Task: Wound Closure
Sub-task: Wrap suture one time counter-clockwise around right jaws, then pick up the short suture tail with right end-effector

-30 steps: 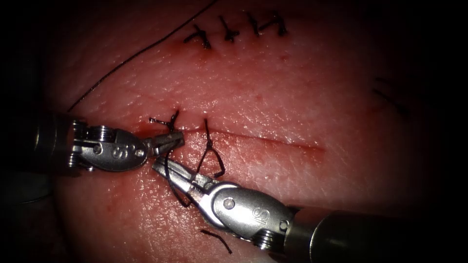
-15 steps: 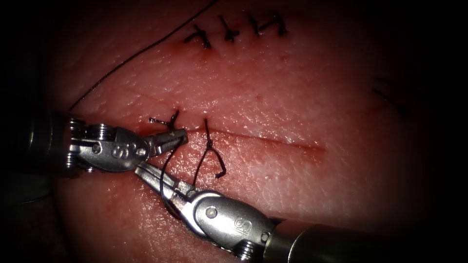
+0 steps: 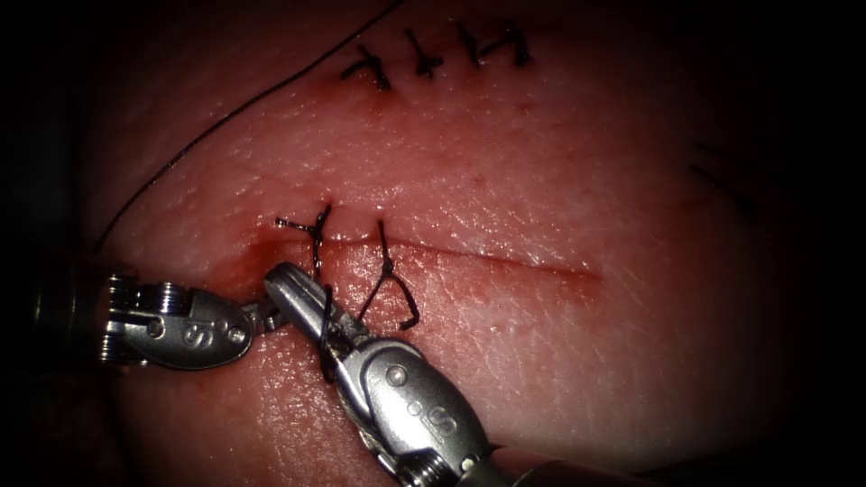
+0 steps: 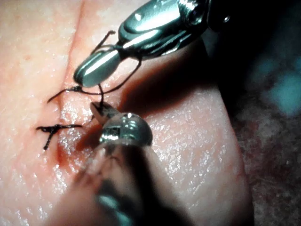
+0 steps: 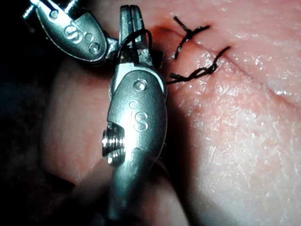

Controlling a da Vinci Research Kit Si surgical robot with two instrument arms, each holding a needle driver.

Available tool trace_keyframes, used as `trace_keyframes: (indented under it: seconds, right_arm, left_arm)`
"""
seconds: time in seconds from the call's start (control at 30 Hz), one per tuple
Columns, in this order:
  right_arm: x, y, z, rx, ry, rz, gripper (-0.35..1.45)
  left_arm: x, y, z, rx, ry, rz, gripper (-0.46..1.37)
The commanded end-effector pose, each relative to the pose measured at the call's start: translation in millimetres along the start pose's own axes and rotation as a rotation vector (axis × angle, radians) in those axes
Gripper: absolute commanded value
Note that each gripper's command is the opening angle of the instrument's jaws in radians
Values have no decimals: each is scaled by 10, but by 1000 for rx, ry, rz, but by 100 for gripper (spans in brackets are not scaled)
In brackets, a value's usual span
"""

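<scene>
tissue [image 3: 559, 180]: was pinkish-red, glossy with a fine pebbly skin pattern
cut [image 3: 505, 260]: showed as a darker red line
red fluid [image 3: 248, 257]: sat deep red at the cut's left end
thread [image 3: 225, 113]: was black
stitches [image 3: 397, 280]: were black, little crossed knots
right tool [image 3: 298, 293]: was shiny silver, stamped "S"
left tool [image 3: 185, 329]: same silver, same "S"

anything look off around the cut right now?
Mostly tidy. Red fluid pools at the cut's left end beside the two knotted stitches. Thread is looped around the right tool, whose jaws are shut; the left tool sits beside it.
</scene>
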Motion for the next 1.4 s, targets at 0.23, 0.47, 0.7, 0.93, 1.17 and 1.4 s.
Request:
trace_keyframes:
  seconds: [0.23,0.47,0.7,0.93,1.17,1.4]
  right_arm:
    - [-4,-2,-13,-173,34,172,-35]
    - [-17,4,-24,-229,11,195,-35]
    - [-35,8,-39,-228,-47,167,-32]
    - [-46,13,-53,-235,-58,154,-34]
    - [-42,21,-63,-294,-34,186,-26]
    - [-47,24,-70,-351,-20,273,-20]
  left_arm:
    - [0,10,-16,-8,1,9,-35]
    - [2,6,-17,-7,4,21,-35]
    - [8,-3,-15,-5,11,32,-35]
    - [10,-1,-11,-6,11,54,-35]
    - [0,12,-10,0,16,72,-35]
    - [-3,20,-7,-7,27,90,-35]
